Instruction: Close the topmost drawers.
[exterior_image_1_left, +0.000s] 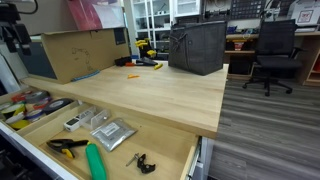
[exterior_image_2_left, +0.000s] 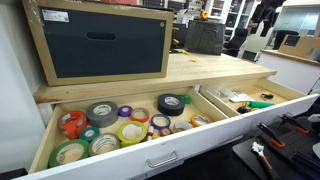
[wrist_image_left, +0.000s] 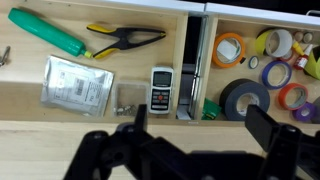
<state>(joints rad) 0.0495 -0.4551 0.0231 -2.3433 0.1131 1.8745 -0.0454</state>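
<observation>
The topmost drawers (exterior_image_1_left: 170, 140), two wide, shallow trays of pale plywood with flat white fronts, both stand far out from under the thick light-wood worktop slab (exterior_image_1_left: 150, 95). In an exterior view the tape drawer (exterior_image_2_left: 205, 141) fills the lower left and centre of the frame. It is packed with coloured rolls, and its slim silver bar handle (exterior_image_2_left: 165, 158) sits near the bottom edge. The tool drawer (exterior_image_2_left: 282, 107) lies just beside it, toward the right edge.

In the wrist view the tool drawer takes the upper left. It holds a green plastic cylinder (wrist_image_left: 50, 33), a yellow-handled black spring clamp, a crinkled silver foil bag (wrist_image_left: 78, 85) and a small grey handheld meter (wrist_image_left: 161, 88). The tapes sit at upper right, with a large black tape roll (wrist_image_left: 240, 100) nearest.

The black Robotiq gripper (wrist_image_left: 200, 128) shows along the bottom of the wrist view. Its jaws are spread wide with nothing between them, and it hovers above the worktop's edge, roughly over the divide between the two trays.

By my reading, no closing has begun and this is the approach. The next move calls for carrying the gripper out past one white front, lowering it to that face and pushing squarely near the handle so the wide tray does not skew. The neighbouring tray needs the same push.

Farther out on the slab are a brown cardboard box with a dark grey panel (exterior_image_2_left: 100, 40) and a dark grey bin (exterior_image_1_left: 197, 47). A black office chair (exterior_image_1_left: 272, 45) stands at upper right.
</observation>
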